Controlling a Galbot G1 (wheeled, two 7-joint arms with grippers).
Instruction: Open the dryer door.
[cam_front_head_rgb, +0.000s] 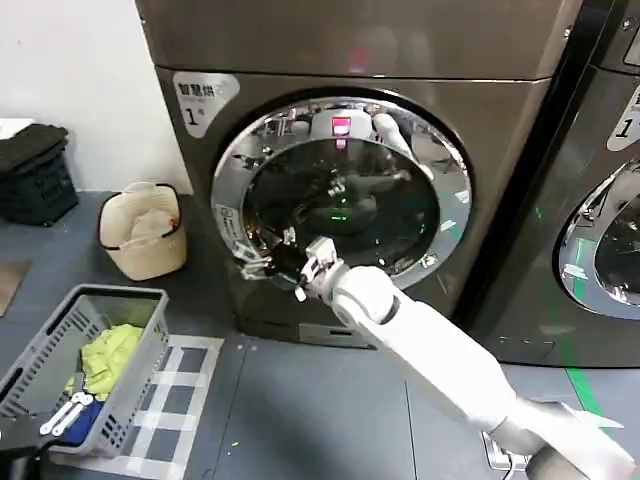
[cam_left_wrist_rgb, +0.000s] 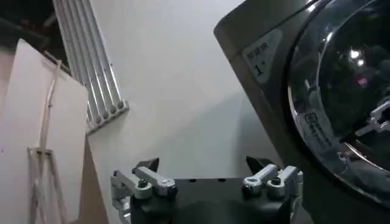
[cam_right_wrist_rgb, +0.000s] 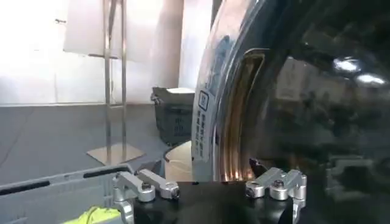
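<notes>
Grey laundry floor (cam_front_head_rgb: 300, 400), dryer door (cam_front_head_rgb: 440, 160) closed; right gripper (cam_front_head_rgb: 268, 262) at its left chrome rim, fingers spread; left gripper (cam_left_wrist_rgb: 207, 173) likewise spread, idle.

The right arm is reaching from the lower right up to the dryer door (cam_front_head_rgb: 340, 195). The right gripper (cam_front_head_rgb: 268, 262) is sitting at the lower left part of the chrome rim, touching it. The door is lying flat against the machine front. A grey basket (cam_front_head_rgb: 60, 340) with yellow cloth is standing on the floor at the left.
</notes>
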